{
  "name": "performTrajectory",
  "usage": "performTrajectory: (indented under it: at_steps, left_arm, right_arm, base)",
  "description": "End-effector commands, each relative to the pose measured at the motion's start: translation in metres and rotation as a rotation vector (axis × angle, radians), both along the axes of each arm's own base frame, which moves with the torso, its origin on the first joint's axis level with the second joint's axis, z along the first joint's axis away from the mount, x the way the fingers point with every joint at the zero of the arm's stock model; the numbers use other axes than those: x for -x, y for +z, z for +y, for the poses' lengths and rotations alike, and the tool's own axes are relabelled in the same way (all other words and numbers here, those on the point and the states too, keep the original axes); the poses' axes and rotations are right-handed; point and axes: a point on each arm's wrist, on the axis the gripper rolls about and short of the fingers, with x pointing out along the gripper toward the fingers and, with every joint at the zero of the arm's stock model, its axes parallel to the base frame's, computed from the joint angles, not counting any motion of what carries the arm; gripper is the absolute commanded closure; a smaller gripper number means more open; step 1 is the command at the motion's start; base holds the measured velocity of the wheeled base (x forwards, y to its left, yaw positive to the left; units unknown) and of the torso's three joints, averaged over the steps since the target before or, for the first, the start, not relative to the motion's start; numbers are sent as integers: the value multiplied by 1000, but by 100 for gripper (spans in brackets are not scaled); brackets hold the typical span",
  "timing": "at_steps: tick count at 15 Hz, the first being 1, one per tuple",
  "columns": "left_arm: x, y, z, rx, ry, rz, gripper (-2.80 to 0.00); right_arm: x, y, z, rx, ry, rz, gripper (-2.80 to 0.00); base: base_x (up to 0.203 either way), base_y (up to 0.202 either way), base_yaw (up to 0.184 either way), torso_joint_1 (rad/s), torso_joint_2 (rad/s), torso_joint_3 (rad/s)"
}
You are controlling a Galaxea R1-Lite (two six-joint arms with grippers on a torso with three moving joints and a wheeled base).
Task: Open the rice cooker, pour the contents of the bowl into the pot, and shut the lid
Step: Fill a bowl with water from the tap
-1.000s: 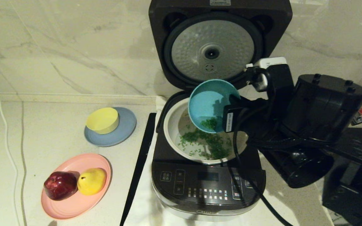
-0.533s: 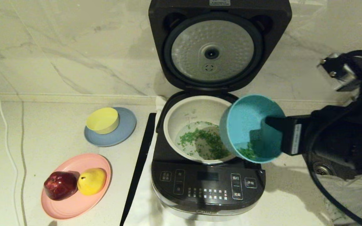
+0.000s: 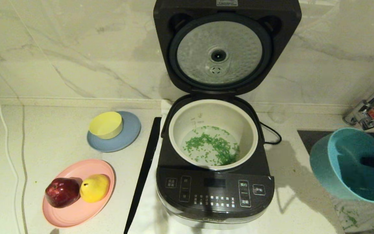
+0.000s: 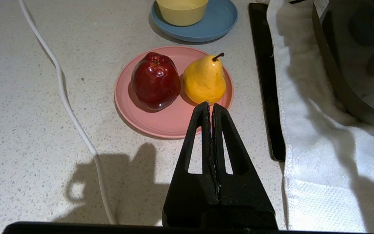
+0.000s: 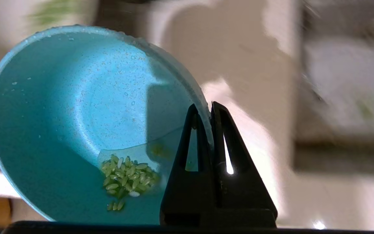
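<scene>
Right hand (image 5: pixel 210 109): far right of the scene, fingers pinched tight on the rim of the bowl (image 3: pixel 342 162), one finger inside the wall, one outside. Bowl: teal-blue, tilted, held off to the right of the rice cooker (image 3: pixel 214 195), well apart from it; a small clump of green grains (image 5: pixel 127 177) and a little water lie in its lower part.

Rice cooker: dark grey, centre of the tabletop (image 3: pixel 54 143), on a white cloth (image 4: pixel 307 130). Lid (image 3: pixel 227 48): raised upright at the far side, dimpled silver underside facing forward. Pot (image 3: pixel 213 112): cream-white, seated in the cooker, green grains scattered in water on its bottom.

Left hand (image 4: pixel 211 107): near left, above the tabletop, fingers pressed together, holding nothing.

Left of the cooker: a black strip (image 3: pixel 143 170) just beside the cloth; a yellow bowl (image 3: pixel 105 125) on a grey-blue plate (image 3: pixel 131 131); nearer, a pink plate (image 3: pixel 76 211) with a red apple (image 3: pixel 62 191) touching a yellow pear (image 3: pixel 94 187). A white cable (image 3: pixel 3 130) runs along the far left.
</scene>
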Motion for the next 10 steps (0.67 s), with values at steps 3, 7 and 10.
performTrajectory:
  at_steps: [3,7,10]
  left_arm:
    - [0,-1,0,1,0,3,0]
    - [0,-1,0,0,0,3,0]
    - [0,-1,0,1,0,2,0]
  right_arm:
    - [-7,-23,-47,-34,-301,124,0]
    - [-38,-62,-101,-103,-553,260,0]
    - [-56,-98,-156,-189,-707,340,0]
  base:
    - [0,0,0,0,0,0]
    - [0,0,0,0,0,0]
    - [0,0,0,0,0,0]
